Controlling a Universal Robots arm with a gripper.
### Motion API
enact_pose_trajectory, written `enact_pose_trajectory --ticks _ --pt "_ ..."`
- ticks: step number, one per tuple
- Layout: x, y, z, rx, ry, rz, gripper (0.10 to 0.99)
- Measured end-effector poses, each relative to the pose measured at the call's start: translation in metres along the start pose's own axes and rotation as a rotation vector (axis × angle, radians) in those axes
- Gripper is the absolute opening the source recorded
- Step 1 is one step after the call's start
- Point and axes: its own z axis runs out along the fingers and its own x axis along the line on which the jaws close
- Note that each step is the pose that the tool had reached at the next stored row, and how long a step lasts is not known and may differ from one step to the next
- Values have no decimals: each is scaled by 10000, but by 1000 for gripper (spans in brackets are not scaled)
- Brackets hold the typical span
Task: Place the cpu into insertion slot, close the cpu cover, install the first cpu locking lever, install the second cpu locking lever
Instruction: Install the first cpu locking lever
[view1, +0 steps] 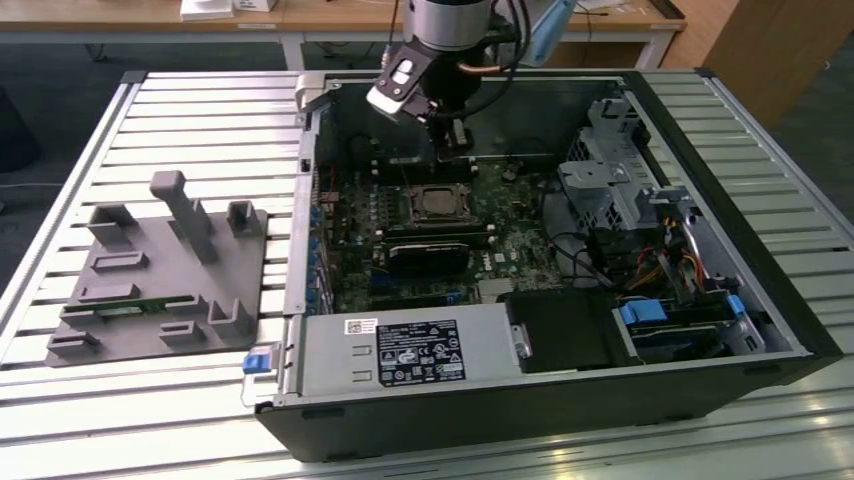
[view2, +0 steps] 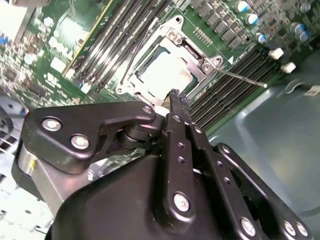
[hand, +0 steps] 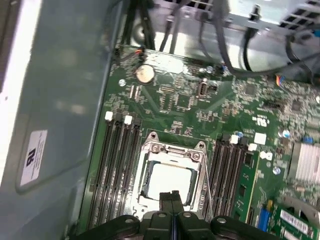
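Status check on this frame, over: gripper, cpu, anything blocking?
Gripper close above the cpu, fingers shut, empty. Cpu seated, cpu cover down over it. One locking lever juts out, looks unlatched. Nothing blocking.

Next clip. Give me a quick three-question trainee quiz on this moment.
1. True or false: the cpu lies within the window of the cpu cover.
2. The gripper is: A open wide; B shut, holding nothing; C shut on the cpu.
3. Fill in: in the exterior view, the grey fixture plate lies on the table to the view's ___ of the computer case.
Key: 1 true; 2 B; 3 left.
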Motion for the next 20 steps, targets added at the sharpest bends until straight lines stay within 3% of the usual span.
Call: enact_pose_trajectory --ticks 20 --pt "-1 0 3 -82 68 -3462 106"
